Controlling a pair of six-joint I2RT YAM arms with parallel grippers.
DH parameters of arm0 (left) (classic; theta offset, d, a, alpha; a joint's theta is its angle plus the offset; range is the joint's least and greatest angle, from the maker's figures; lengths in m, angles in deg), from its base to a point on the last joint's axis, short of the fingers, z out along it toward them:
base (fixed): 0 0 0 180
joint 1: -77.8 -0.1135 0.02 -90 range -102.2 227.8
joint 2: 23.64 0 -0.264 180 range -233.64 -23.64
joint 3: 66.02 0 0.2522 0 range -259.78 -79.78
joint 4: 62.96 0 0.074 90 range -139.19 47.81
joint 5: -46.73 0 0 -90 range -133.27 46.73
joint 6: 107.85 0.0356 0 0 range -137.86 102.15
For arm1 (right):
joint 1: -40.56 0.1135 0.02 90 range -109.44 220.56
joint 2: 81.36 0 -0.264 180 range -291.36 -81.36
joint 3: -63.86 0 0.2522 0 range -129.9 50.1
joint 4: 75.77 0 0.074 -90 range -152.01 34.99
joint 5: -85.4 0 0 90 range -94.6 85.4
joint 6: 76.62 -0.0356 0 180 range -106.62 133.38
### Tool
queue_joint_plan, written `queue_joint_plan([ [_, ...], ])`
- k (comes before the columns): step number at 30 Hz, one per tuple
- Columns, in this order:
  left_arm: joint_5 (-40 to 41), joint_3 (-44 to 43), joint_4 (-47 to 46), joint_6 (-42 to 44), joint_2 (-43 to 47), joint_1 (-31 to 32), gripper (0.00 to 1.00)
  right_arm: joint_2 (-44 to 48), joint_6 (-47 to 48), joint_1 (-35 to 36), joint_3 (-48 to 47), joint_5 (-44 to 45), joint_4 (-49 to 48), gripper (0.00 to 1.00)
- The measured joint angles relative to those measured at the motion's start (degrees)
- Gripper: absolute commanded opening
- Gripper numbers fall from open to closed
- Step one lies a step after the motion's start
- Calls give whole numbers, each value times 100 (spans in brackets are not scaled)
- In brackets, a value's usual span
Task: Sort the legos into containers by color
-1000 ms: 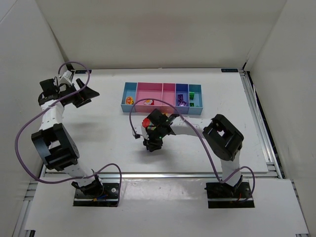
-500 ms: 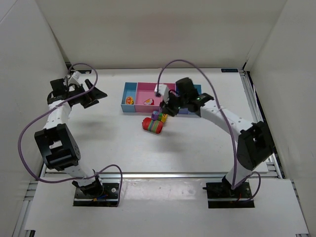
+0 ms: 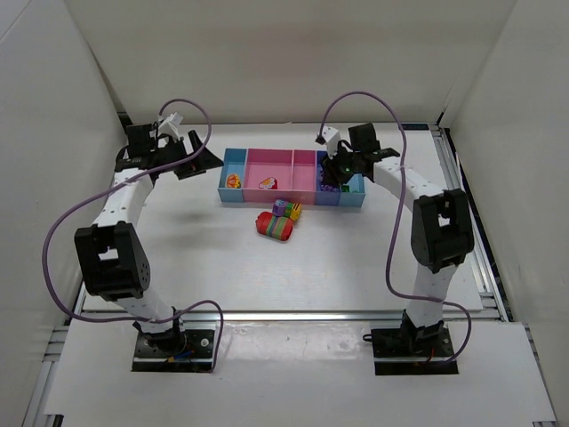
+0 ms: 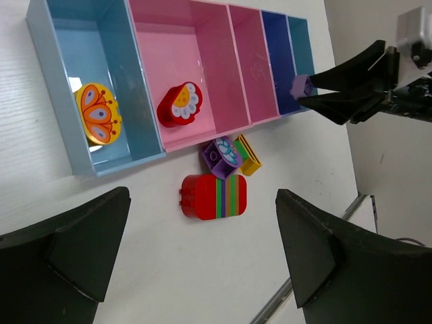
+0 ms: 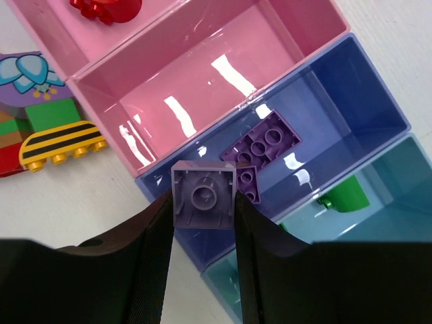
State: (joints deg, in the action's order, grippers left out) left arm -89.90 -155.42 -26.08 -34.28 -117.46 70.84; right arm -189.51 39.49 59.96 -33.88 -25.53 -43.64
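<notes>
On the matte white table, a rounded red chunk striped green and purple lies beside a studded purple brick and a yellow brick. Behind, 5 glossy joined bins: an orange butterfly brick in the leftmost light blue, a red flower brick in the wide pink. The right wrist view alone makes out a purple plate in the dark blue. Above that bin the right gripper clamps 1 lilac brick; the left gripper has fingers wide apart.
</notes>
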Motion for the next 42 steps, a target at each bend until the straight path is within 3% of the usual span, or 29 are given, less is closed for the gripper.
queue_joint_plan([
  [9, 122, -127, -59, -17, -166, 146, 99, -415, 48, -9, -186, 72, -17, 23],
  [11, 125, -131, -61, -17, -166, 146, 99, -428, 92, -22, -184, 138, -22, 36],
  [12, 125, -136, -66, -15, -166, 146, 99, -431, 111, -31, -184, 166, -33, 53],
  [13, 122, -138, -68, -17, -166, 146, 99, -431, 114, -39, -179, 214, -50, 63],
  [16, 122, -138, -63, -17, -166, 146, 99, -428, 177, -59, -129, 343, -157, 78],
  [23, 125, -138, -70, -20, -166, 155, 99, -144, 299, -52, 271, 407, -415, 77],
  [29, 127, -138, -68, -20, -166, 157, 99, 1565, 651, 44, 1633, -289, -841, 76],
  [33, 149, -136, -85, -37, -166, 157, 99, 2717, 1191, 737, 2900, -505, -1495, 73],
  [38, 221, -136, -87, -57, -166, 162, 99, 2778, 1617, 1755, 4430, -13, -2612, 68],
  [42, 258, -136, -83, -52, -166, 173, 99, 2173, 1650, 2138, 4817, 715, -3189, 69],
])
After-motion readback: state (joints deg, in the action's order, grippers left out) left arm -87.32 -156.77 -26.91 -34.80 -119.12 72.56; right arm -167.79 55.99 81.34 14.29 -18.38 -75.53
